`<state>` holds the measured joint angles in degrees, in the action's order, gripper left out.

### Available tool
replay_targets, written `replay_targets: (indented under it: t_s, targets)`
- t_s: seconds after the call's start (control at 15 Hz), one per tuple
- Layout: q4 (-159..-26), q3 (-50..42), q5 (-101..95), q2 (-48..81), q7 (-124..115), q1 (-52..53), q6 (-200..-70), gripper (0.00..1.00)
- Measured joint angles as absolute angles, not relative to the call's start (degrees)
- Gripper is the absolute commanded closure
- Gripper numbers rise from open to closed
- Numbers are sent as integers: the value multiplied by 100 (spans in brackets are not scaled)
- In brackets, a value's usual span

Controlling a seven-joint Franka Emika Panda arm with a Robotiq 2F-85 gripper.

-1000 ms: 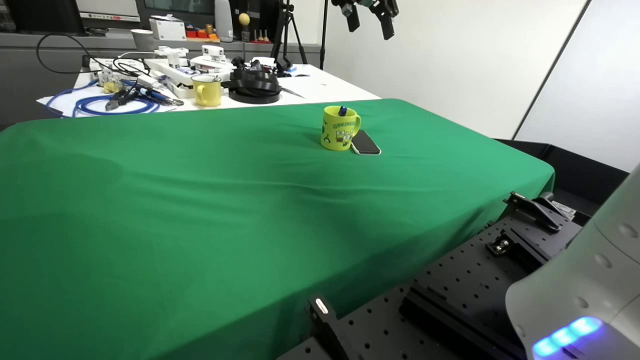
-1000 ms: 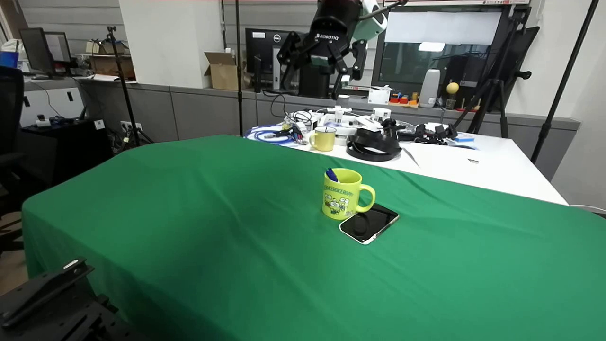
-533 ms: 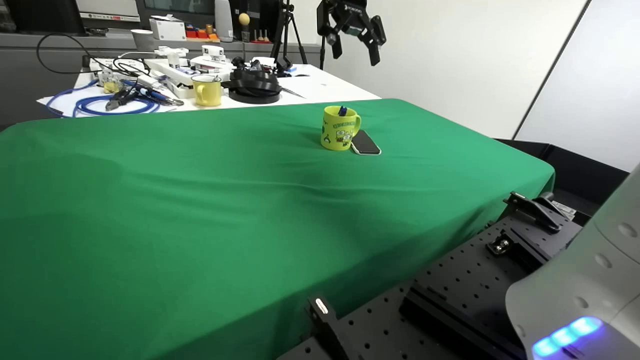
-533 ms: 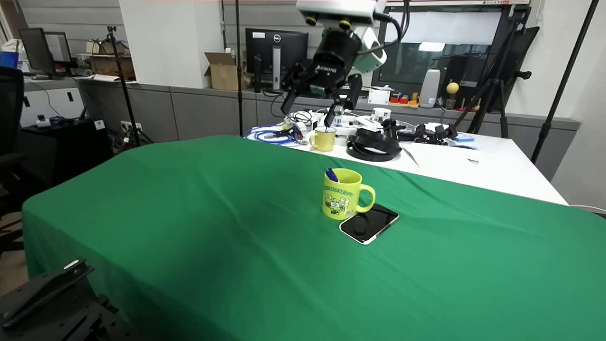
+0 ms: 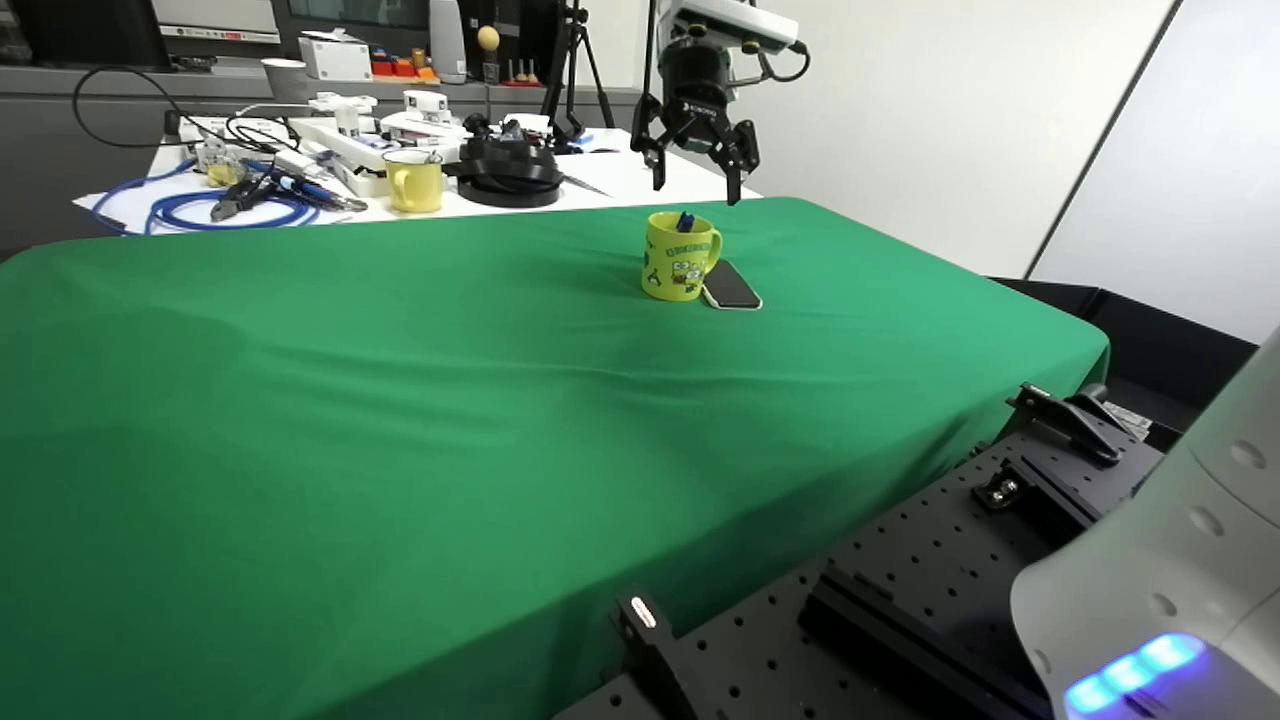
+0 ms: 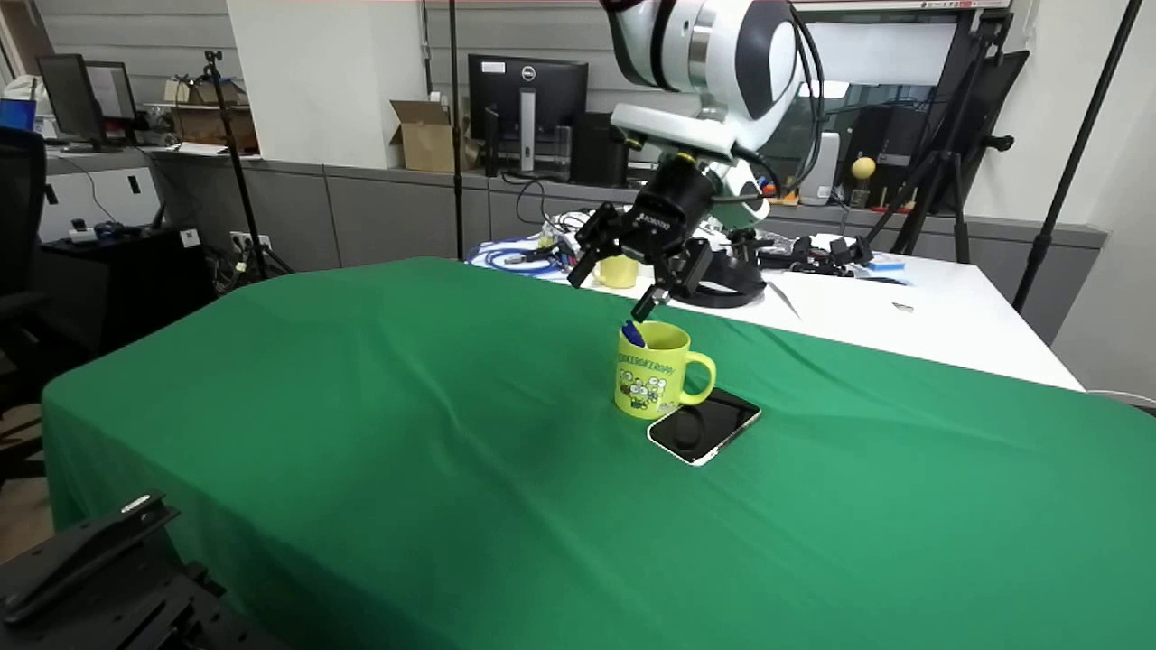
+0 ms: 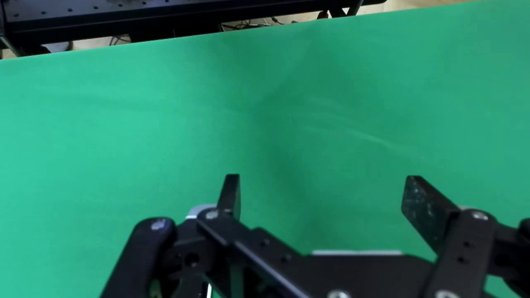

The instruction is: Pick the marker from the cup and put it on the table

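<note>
Gripper (image 6: 608, 298) spread wide; marker (image 6: 634, 334) tilted in cup (image 6: 656, 375), blw & apart fr gripper.

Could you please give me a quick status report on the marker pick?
Gripper open, empty. Blue marker leaning in yellow-green mug, not yet picked. Smartphone beside mug, probably not in the way from above.

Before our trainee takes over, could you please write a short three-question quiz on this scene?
1. Which item stands in the yellow-green cup?
2. True or false: the gripper is open, with nothing between its fingers.
3. Fill in: a dark-screened ____ lies beside the cup on the green-covered table.

Key:
1. The blue marker, its end showing above the rim.
2. True.
3. Phone.
</note>
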<state>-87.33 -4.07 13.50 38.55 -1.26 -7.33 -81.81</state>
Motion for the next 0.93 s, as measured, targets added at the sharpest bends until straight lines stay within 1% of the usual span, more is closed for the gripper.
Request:
replay_targets:
  t_s: [0.33,0.73,0.8,0.87,0.93]
  targets:
    - [-8437,-441,1472,4194,-136,-940,-8304,0]
    - [-8347,-415,1479,4376,-136,-925,-8520,0]
    - [-8346,-412,1479,4390,-136,-918,-8575,25]
    - [-8344,-411,1479,4400,-136,-912,-8613,27]
    - [-8343,-410,1477,4407,-135,-907,-8648,33]
